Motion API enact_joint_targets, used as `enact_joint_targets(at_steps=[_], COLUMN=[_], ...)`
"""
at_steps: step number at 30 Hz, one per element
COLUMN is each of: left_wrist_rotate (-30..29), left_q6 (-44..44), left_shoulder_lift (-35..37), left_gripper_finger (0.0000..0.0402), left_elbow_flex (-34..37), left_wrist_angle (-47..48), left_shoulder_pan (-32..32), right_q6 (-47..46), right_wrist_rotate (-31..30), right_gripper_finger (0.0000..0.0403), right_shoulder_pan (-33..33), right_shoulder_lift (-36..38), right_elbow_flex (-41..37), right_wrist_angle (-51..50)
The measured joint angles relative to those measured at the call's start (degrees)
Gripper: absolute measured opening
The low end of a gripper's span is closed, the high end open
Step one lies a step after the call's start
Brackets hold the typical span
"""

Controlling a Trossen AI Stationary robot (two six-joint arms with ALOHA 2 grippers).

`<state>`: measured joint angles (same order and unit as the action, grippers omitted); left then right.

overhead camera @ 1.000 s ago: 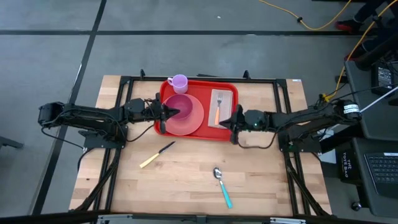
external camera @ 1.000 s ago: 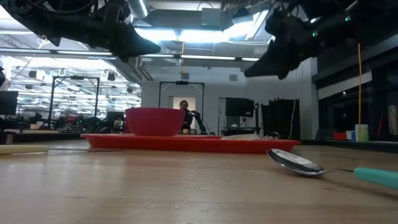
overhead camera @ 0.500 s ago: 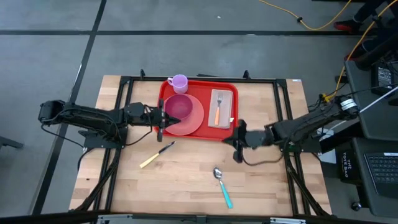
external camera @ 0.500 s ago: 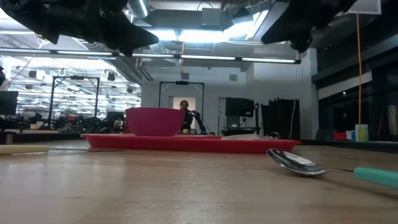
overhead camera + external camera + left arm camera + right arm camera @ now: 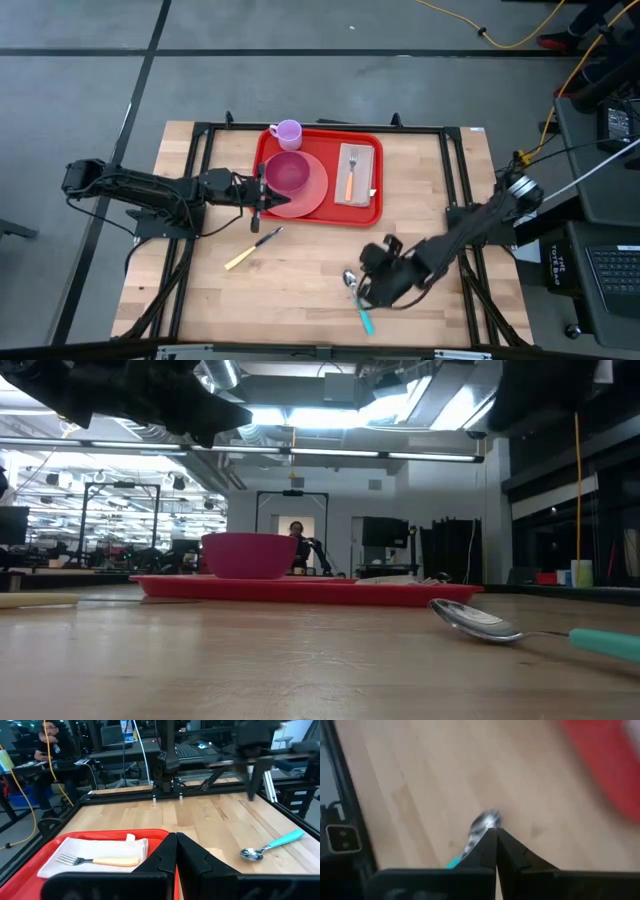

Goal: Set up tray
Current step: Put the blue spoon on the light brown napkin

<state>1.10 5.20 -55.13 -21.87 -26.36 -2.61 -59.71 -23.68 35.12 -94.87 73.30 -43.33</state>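
On pale wood, glossy rimmed tray point(image 5: 320, 175)

Left tool point(image 5: 262, 192) shut, right tool point(image 5: 366, 290) shut, angled low

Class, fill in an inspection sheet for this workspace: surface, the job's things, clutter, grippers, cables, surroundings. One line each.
Surface: wooden table, cutlery in front.
Job's things: red tray holds pink plate, bowl, napkin with fork; purple cup at its far rim.
Clutter: yellow-handled knife and teal-handled spoon lie off the tray.
Grippers: left gripper shut, at the tray's left edge; right gripper shut, over the spoon.
Cables: yellow cable on the floor.
Surroundings: person seated beyond the table.
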Motion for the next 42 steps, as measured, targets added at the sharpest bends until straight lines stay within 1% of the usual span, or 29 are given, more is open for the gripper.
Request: enact_joint_targets(at_steps=[5, 8, 10, 15, 17, 21, 34, 38, 42], left_wrist_rotate=[0.0, 0.0, 0.0, 0.0, 0.0, 0.0, 0.0, 0.0, 0.0], left_q6=[0.05, 0.05, 0.05, 0.04, -0.41, -2.31, -2.48, -2.48, -2.48], left_shoulder_lift=[0.0, 0.0, 0.0, 0.0, 0.0, 0.0, 0.0, 0.0, 0.0], left_gripper_finger=[0.0008, 0.0007, 0.0006, 0.0008, 0.0009, 0.0006, 0.0007, 0.0004, 0.0006], left_elbow_flex=[0.0, 0.0, 0.0, 0.0, 0.0, 0.0, 0.0, 0.0, 0.0], left_wrist_angle=[-0.01, 0.0, 0.01, 0.07, 0.53, 0.69, 0.91, 0.91, 0.93], left_shoulder_pan=[0.0, 0.0, 0.0, 0.0, 0.0, 0.0, 0.0, 0.0, 0.0], right_q6=[-9.96, -12.31, -13.7, -17.28, -19.38, -21.23, -21.06, -21.1, -21.21], right_wrist_rotate=[5.21, 7.19, 7.35, 8.97, 11.12, 14.68, 14.41, 12.99, 8.64], right_gripper_finger=[0.0003, 0.0002, 0.0002, 0.0003, 0.0004, 0.0004, 0.0009, 0.0032, 0.0073], right_shoulder_pan=[2.48, 3.67, 4.39, 5.64, 5.7, 5.66, 5.64, 5.64, 5.64], right_shoulder_lift=[-10.26, -15.82, -19.07, -25.69, -27.68, -29.32, -29.33, -29.33, -29.33], right_elbow_flex=[14.54, 22.56, 27.29, 36.55, 38.93, 39.89, 38.89, 38.89, 38.89], right_wrist_angle=[-11.77, -15.58, -17.35, -23.11, -25.86, -28.35, -28.14, -28.13, -28.13])
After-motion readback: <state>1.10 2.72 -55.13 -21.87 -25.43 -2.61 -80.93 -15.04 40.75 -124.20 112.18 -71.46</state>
